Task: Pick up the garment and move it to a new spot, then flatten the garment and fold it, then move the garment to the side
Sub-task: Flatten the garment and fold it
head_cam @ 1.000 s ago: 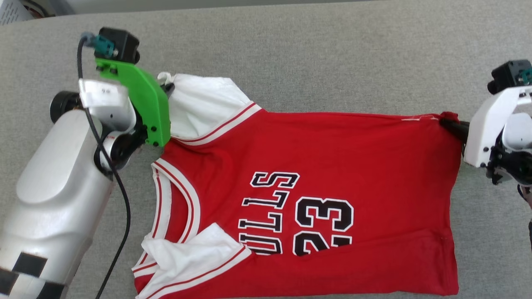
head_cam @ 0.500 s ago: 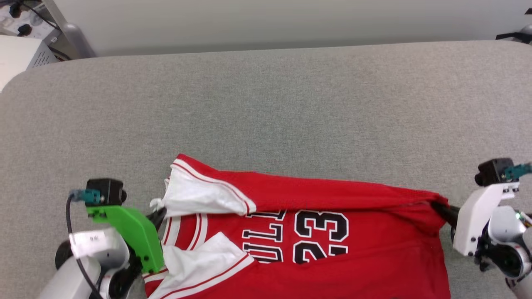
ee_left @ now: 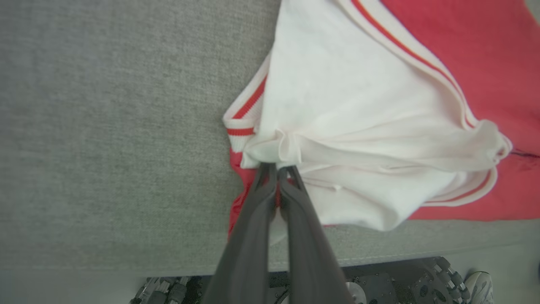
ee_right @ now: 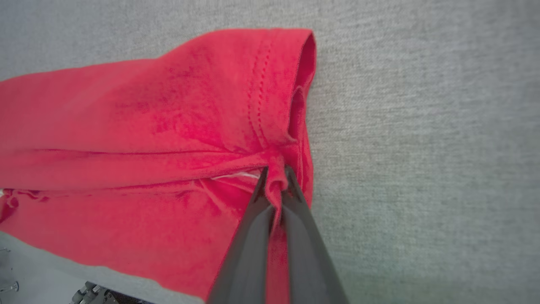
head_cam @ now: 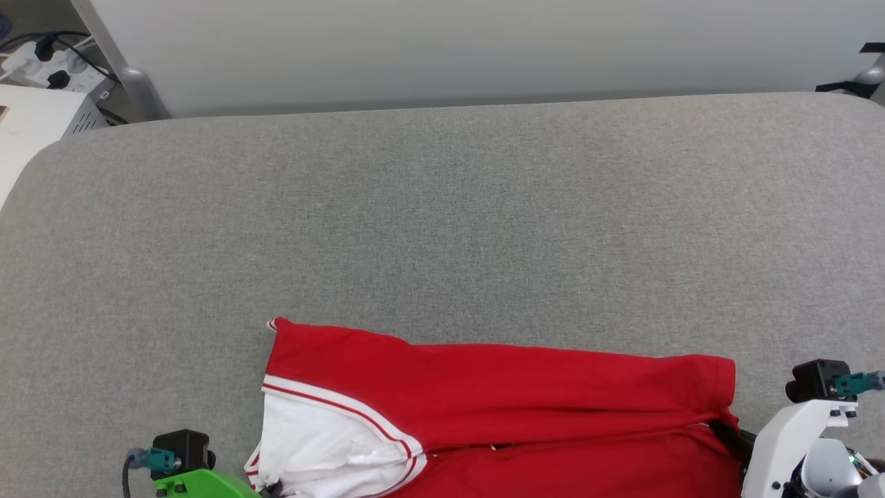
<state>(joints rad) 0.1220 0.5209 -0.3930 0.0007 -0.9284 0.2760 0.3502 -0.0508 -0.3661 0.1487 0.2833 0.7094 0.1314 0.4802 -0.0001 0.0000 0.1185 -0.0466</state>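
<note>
Red garment (head_cam: 498,394) lies folded on the grey surface (head_cam: 442,207), between left end effector (ee_left: 276,169), pinching its white sleeve, and right end effector (ee_right: 276,175), pinching its hem. Uneven pulling (thin pinches) could free a corner.

Left gripper (ee_left: 277,169) pinching bunched white sleeve (ee_left: 337,126) of red garment (ee_left: 485,63), grey padded surface (ee_left: 105,126) beneath

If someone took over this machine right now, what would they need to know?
The garment lies on the grey padded surface, near its front edge, with a red layer doubled over.
The left end effector is shut on its white sleeve.
The right end effector is shut on its red hem corner.
Done: the first fold looks laid over.
Left: release, finish folding, move it aside.
</note>
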